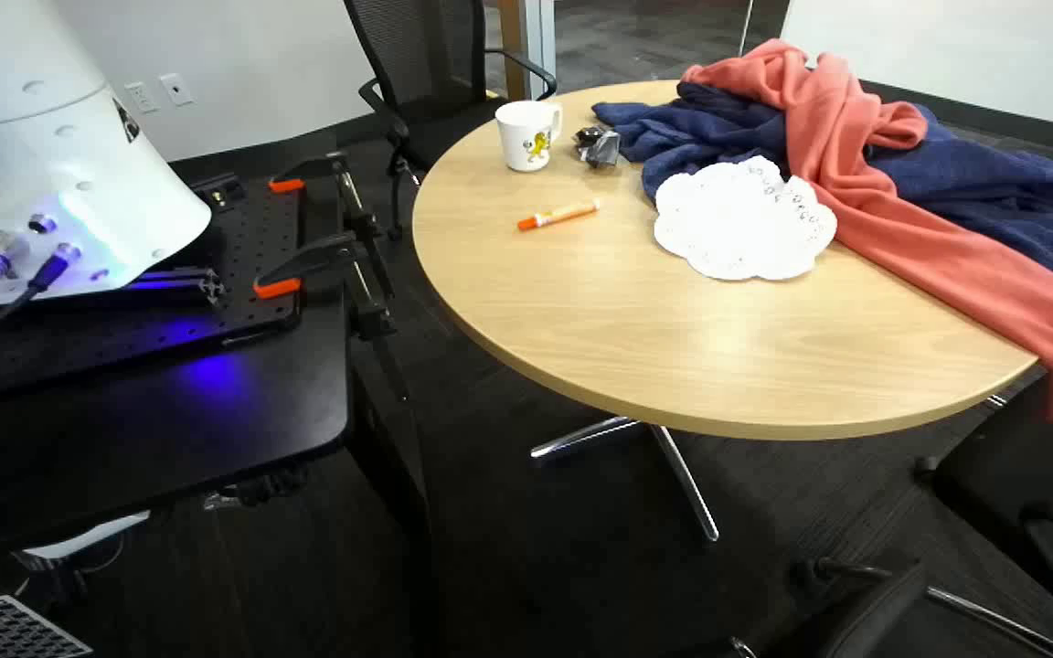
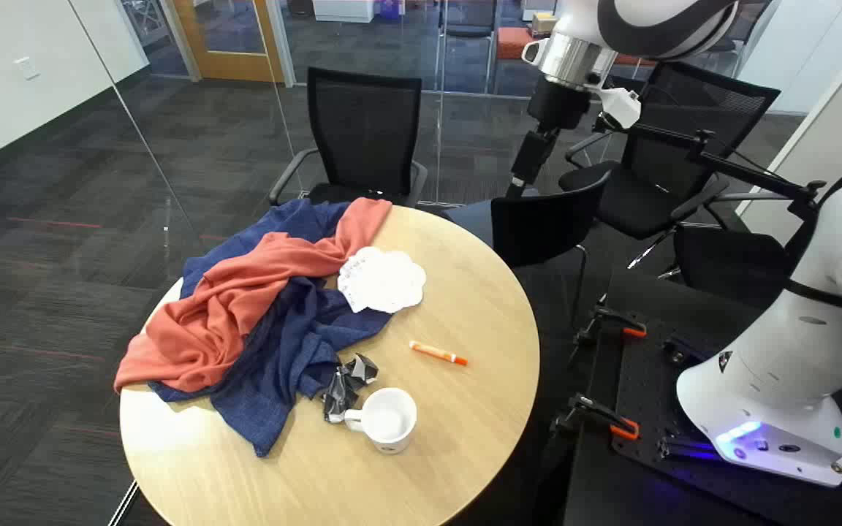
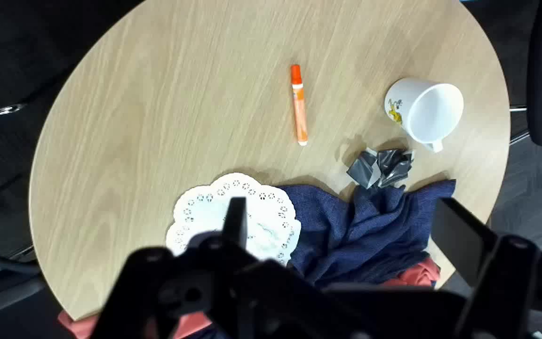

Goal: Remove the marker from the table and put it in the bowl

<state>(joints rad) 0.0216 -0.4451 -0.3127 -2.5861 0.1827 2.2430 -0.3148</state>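
Note:
An orange marker (image 1: 572, 212) (image 2: 437, 353) (image 3: 299, 110) lies flat on the bare wood of the round table (image 1: 627, 338) (image 2: 479, 416) (image 3: 125, 122). The bowl (image 1: 519, 146) (image 2: 386, 422) (image 3: 405, 104), a white cup with a handle and a yellow figure on its side, stands upright a short way from the marker. My gripper (image 2: 517, 187) (image 3: 339, 212) hangs high above the tabletop, touching none of these things. In the wrist view its two fingers are spread wide, with nothing held between them. The gripper is out of the picture in an exterior view (image 1: 673, 366).
Crumpled dark plastic (image 1: 597, 146) (image 2: 346, 387) (image 3: 381, 167) sits beside the bowl's handle. A white scalloped doily (image 1: 741, 219) (image 2: 383, 280) partly overlaps a navy cloth (image 1: 974, 183) (image 2: 267, 394), and a coral cloth (image 1: 910, 210) (image 2: 202, 336) drapes across it. Chairs (image 2: 364, 131) surround the table.

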